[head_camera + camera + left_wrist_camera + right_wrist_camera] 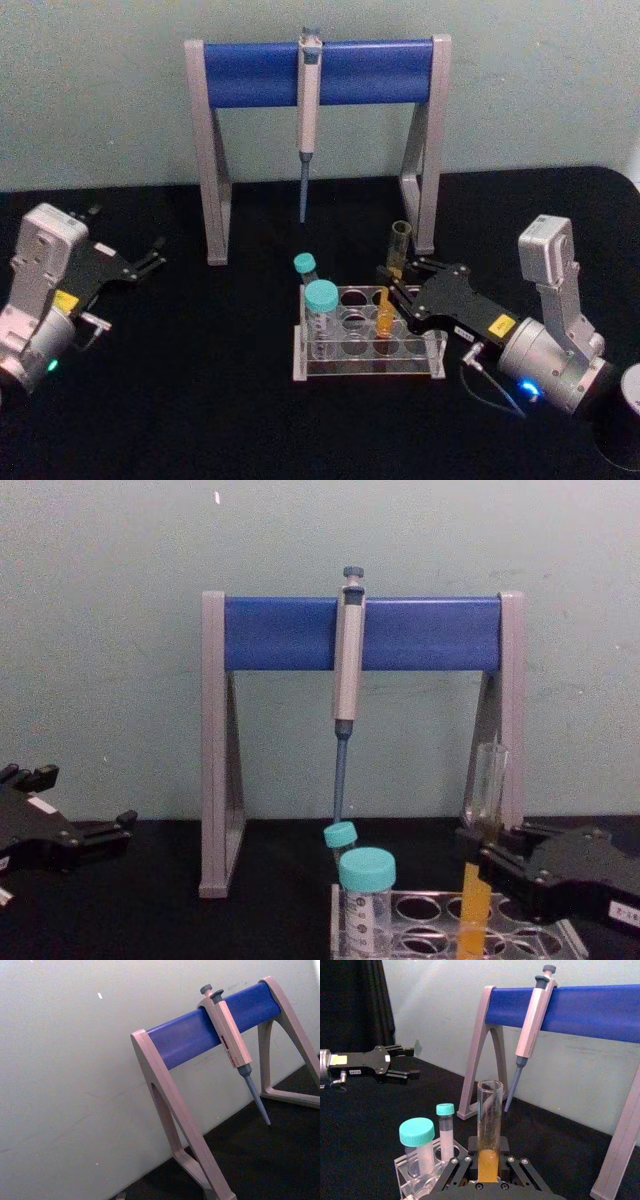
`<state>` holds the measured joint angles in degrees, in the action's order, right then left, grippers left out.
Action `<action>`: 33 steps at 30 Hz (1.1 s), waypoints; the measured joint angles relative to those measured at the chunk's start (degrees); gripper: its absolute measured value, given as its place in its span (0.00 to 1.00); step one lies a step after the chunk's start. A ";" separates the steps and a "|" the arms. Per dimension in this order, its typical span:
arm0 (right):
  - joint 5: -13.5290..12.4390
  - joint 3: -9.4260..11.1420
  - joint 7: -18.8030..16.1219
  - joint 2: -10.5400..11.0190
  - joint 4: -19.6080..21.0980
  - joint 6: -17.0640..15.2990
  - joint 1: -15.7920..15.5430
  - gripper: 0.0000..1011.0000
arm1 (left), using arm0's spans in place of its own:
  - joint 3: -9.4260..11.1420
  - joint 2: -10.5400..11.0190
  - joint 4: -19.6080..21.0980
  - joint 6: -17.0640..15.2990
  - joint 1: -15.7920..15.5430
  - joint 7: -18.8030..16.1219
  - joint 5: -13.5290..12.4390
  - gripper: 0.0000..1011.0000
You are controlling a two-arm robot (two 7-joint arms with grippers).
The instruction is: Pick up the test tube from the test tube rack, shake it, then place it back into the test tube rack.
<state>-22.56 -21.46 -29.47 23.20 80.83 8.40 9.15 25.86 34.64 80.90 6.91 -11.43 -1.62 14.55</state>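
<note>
Now my right gripper (398, 288) pinches the long clear glass test tube (392, 285) holding orange liquid, at three o'clock in the low clear plastic test tube rack (366, 341); I must open my fingers and let go. My left gripper (150, 257) is parked at nine o'clock, fingers spread.

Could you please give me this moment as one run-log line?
right gripper: shut on test tube | tube: bottom in test tube rack | left gripper: open, parked left

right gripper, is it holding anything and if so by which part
The right gripper is shut on the test tube, gripping its lower, orange-filled part, with the tube's bottom in the test tube rack. The left gripper holds nothing.
</note>
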 joint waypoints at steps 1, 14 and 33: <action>0.01 0.00 0.00 0.00 0.00 0.00 0.00 0.22 | 0.00 0.00 0.00 0.00 0.00 0.00 0.00 0.99; 0.07 0.03 0.00 0.02 0.00 -0.13 -0.06 0.29 | 0.00 0.00 0.00 0.00 0.00 0.00 0.00 0.99; 0.07 0.09 0.05 0.01 0.21 -0.10 -0.19 0.90 | 0.00 0.00 0.00 0.00 0.00 0.00 0.00 0.99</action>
<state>-22.48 -21.37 -29.42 23.21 81.04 8.30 8.95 25.86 34.65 80.90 6.91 -11.43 -1.62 14.55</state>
